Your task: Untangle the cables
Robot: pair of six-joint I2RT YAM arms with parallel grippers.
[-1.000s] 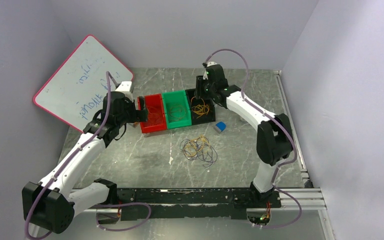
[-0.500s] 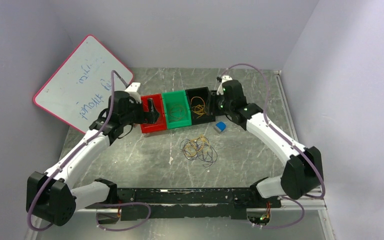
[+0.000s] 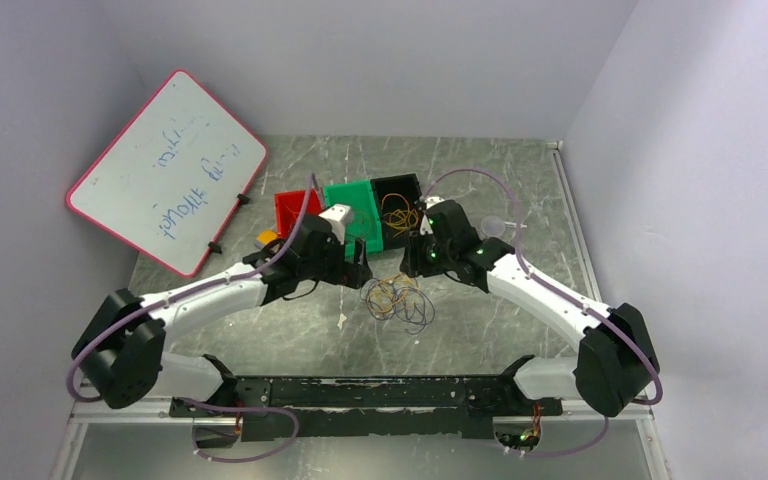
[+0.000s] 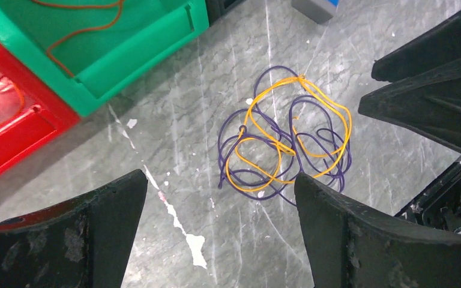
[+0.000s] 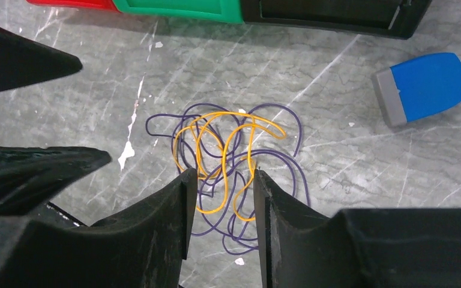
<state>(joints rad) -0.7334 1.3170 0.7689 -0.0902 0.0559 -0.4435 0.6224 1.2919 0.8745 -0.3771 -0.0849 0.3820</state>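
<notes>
From above, the cables (image 3: 397, 298) lie clumped on the table (image 3: 280, 325), close by the left gripper (image 3: 360, 272) and right gripper (image 3: 415, 257). The left wrist view shows the left gripper's (image 4: 219, 177) jaws wide apart and empty above the clump. In the right wrist view the right gripper's (image 5: 222, 174) jaws are narrowly parted and empty over it.

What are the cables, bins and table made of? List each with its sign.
Cables: thin wire, probably plastic-sheathed, smooth orange and purple, bending in loose loops. Bins: moulded plastic, by the even colour and soft sheen. Table: grey, white-veined, marble-like; stone or printed laminate, cannot tell.
</notes>
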